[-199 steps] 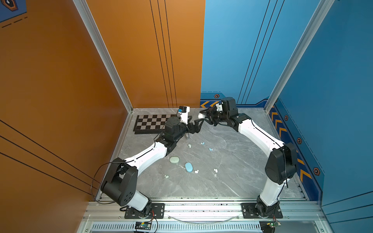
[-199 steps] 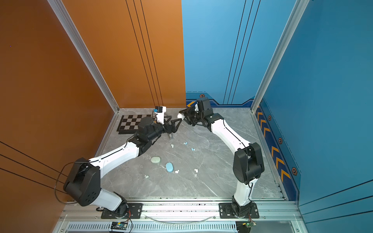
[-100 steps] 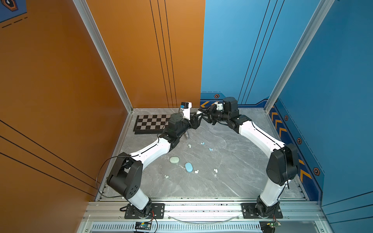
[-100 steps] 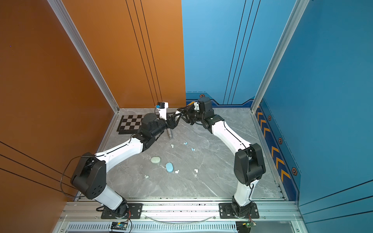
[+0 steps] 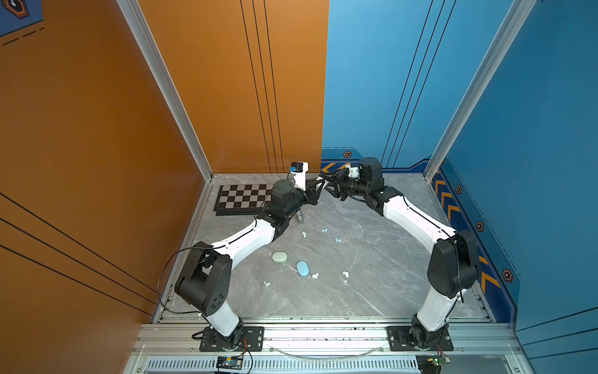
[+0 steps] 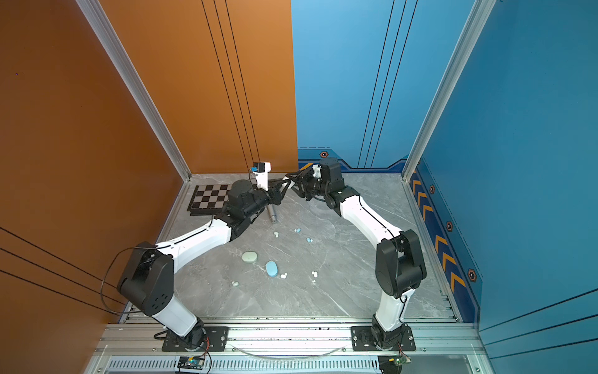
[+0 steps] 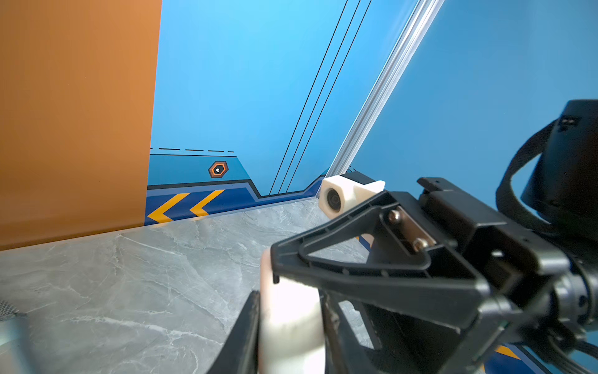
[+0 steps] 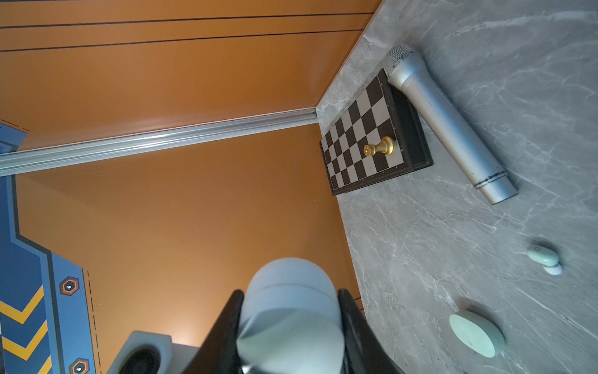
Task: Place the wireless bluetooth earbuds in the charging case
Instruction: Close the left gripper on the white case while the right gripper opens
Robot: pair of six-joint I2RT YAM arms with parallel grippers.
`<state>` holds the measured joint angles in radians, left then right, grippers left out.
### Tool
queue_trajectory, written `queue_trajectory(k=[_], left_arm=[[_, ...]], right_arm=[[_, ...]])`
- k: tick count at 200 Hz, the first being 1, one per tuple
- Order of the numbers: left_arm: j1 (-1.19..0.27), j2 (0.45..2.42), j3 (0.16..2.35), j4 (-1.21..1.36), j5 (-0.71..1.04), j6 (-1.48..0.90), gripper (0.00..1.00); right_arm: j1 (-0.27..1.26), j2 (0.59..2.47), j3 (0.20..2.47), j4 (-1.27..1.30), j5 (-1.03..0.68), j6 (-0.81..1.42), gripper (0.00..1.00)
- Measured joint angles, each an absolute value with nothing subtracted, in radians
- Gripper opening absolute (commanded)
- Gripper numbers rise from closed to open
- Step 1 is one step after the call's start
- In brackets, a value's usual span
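The wireless bluetooth earbuds (image 5: 337,240), 6 in all, lie loose on the table (image 5: 382,268), well nearer the arm bases than both sets of fingers. Between the fingertips hangs the white charging case (image 8: 291,311), its long axis running fingertip to fingertip. The right gripper (image 8: 291,294) clamps one end and the left gripper (image 7: 289,314) clasps the other.

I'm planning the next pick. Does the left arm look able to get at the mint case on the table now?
Probably not yet. The mint case lies uncovered near the left arm, but the left gripper is shut on the white case that the right gripper also holds.
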<state>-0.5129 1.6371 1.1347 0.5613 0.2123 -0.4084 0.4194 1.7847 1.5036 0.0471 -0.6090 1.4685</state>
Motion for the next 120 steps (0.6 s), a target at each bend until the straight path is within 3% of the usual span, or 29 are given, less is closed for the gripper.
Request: queue_trajectory(k=[28, 39, 80, 120], left_arm=[[-0.511, 1.637, 1.141, 0.540, 0.247, -0.400, 0.00], [-0.506, 1.635, 1.145, 0.522, 0.268, -0.385, 0.00], [-0.469, 1.583, 1.147, 0.391, 0.365, -0.355, 0.00], [-0.379, 1.519, 1.147, 0.197, 0.522, -0.352, 0.00]], right_arm=[[0.408, 1.779, 1.492, 0.078, -0.632, 1.457, 0.67], [0.400, 1.770, 1.486, 0.081, -0.641, 1.436, 0.70], [0.358, 1.708, 1.468, 0.020, -0.679, 1.259, 0.69], [0.342, 1.474, 1.331, -0.124, -0.606, 0.685, 0.64]])
